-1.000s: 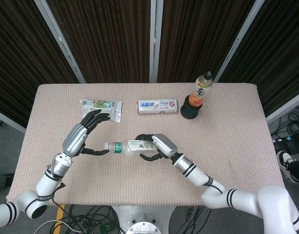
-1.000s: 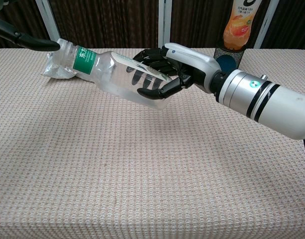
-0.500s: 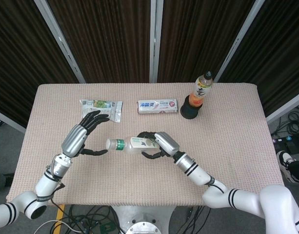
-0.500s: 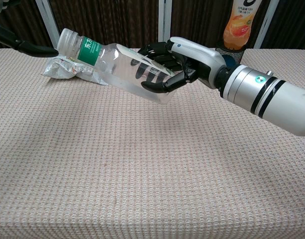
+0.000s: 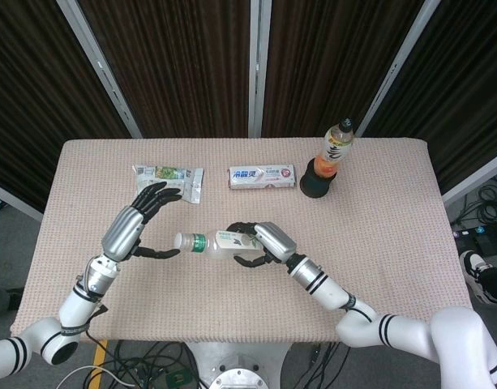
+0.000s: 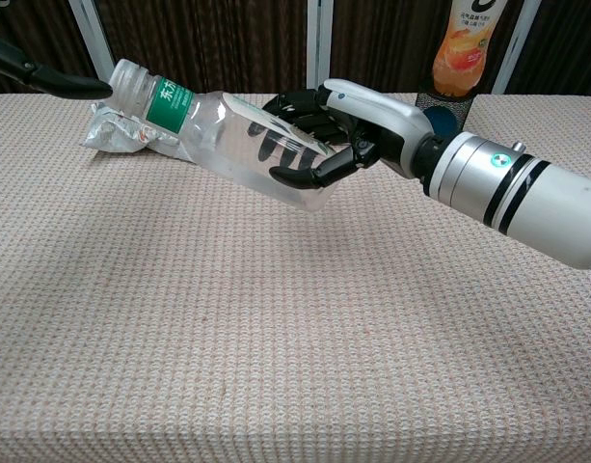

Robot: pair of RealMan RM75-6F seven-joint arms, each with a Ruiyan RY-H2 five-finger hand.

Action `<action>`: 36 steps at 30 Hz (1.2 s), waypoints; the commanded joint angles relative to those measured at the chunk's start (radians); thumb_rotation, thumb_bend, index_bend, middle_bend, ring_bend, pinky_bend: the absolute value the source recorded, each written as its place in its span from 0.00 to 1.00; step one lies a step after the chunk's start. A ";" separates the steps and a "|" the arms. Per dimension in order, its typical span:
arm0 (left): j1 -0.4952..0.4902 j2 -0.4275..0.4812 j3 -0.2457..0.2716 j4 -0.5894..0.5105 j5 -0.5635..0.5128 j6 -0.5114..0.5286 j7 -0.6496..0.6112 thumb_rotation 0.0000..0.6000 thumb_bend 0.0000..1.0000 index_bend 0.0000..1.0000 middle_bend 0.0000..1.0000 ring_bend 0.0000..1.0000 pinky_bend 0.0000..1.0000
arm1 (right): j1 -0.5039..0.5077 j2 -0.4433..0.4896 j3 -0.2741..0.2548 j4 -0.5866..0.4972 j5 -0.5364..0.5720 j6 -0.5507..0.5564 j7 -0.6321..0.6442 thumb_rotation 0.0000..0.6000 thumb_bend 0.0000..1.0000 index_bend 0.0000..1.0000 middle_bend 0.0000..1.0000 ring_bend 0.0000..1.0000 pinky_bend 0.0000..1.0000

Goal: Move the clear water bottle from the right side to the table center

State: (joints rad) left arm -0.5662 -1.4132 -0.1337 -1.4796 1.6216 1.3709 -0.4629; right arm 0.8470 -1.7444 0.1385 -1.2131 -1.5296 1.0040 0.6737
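**Clear bottle held tilted over mid-worktop**

My right hand [image 6: 324, 135] grips the clear plastic water bottle with the green label and white cap [image 6: 218, 140] around its lower body, fingers wrapped over the far side and thumb beneath. In the chest view the bottle is off the surface and tilted, cap end higher and pointing to the upper left of the frame, base end lower at my palm. In the head view it sits just left of the frame's centre, above the middle of the beige woven worktop [image 5: 378, 235].

My left hand [image 5: 139, 223] holds nothing. Its fingers are spread apart, the upper ones reaching toward the crinkled green-and-white foil packet [image 5: 169, 178] in the upper left of the worktop, the lowest one pointing at the bottle's cap. I cannot tell whether that fingertip touches the cap; in the chest view it lies just beside it at the upper left edge.

A white rectangular toothpaste box [image 5: 262, 177] lies flat at the upper centre of the worktop. To its right, an orange drink bottle [image 5: 334, 150] stands upright in a black round holder [image 5: 316, 183].
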 commanded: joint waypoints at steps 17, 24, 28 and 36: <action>0.017 0.019 0.021 -0.024 0.006 0.014 0.005 1.00 0.00 0.18 0.13 0.04 0.08 | -0.008 0.015 0.006 -0.008 0.002 0.020 0.017 1.00 0.64 0.60 0.47 0.42 0.47; 0.013 0.019 0.014 -0.028 0.004 0.013 0.009 1.00 0.00 0.18 0.13 0.04 0.08 | -0.004 0.013 -0.002 -0.011 -0.005 0.011 0.018 1.00 0.64 0.60 0.48 0.42 0.47; 0.010 0.017 0.012 -0.031 0.006 0.014 0.007 1.00 0.00 0.18 0.13 0.04 0.08 | -0.002 0.006 -0.006 -0.007 -0.005 0.006 0.015 1.00 0.64 0.60 0.48 0.42 0.47; 0.009 0.023 0.007 -0.043 0.013 0.025 0.002 1.00 0.00 0.18 0.13 0.04 0.08 | 0.002 -0.002 -0.008 0.001 -0.003 -0.001 0.015 1.00 0.64 0.60 0.48 0.42 0.47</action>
State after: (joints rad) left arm -0.5574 -1.3904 -0.1260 -1.5225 1.6345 1.3956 -0.4607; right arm 0.8486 -1.7464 0.1308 -1.2119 -1.5327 1.0034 0.6884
